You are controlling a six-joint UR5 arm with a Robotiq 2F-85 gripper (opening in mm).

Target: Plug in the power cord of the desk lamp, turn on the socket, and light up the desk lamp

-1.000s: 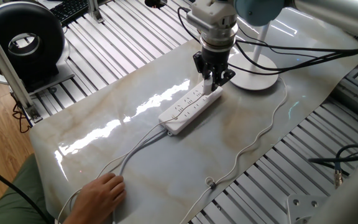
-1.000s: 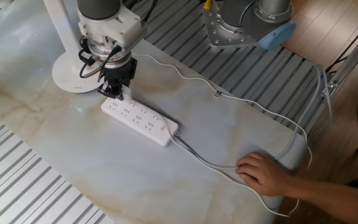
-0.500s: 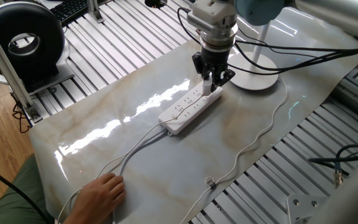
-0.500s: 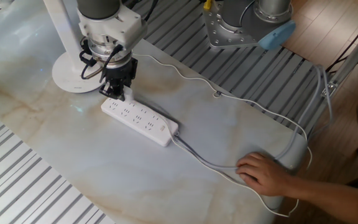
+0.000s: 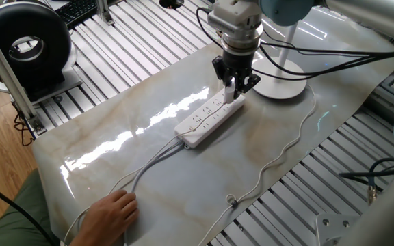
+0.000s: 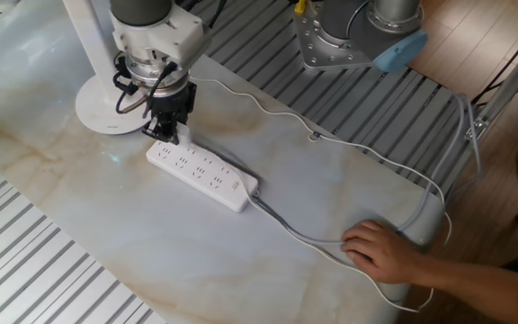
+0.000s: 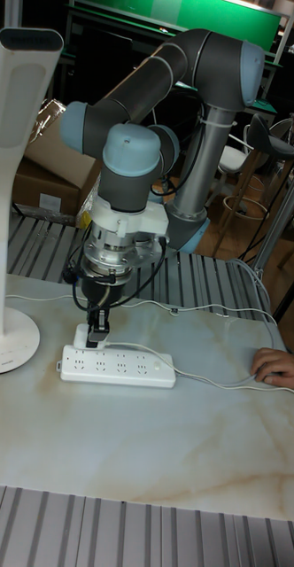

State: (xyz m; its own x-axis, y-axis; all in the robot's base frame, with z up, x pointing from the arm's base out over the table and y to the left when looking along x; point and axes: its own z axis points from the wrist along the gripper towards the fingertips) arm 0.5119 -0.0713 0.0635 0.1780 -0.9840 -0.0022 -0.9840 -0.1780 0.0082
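The socket (image 5: 209, 117) (image 6: 201, 170) (image 7: 118, 365), a long white power strip, lies on the marble table. My gripper (image 5: 233, 89) (image 6: 168, 134) (image 7: 95, 333) points down at the strip's end nearest the desk lamp. It is shut on the small white plug (image 7: 82, 336) of the power cord (image 5: 294, 134) (image 6: 329, 143). The plug sits against the top of the strip; whether it is fully seated cannot be told. The desk lamp's round base (image 5: 280, 79) (image 6: 104, 104) (image 7: 9, 342) stands just behind the strip, and its head (image 7: 27, 41) looks unlit.
A person's hand (image 5: 112, 211) (image 6: 381, 251) (image 7: 279, 367) rests on the table edge, on the strip's grey cable (image 6: 297, 232). Ribbed metal framing (image 5: 142, 41) surrounds the table. A black ring-shaped device (image 5: 26, 44) stands at one corner.
The gripper has stayed still at the strip's end. The strip, lamp and hand have not moved.
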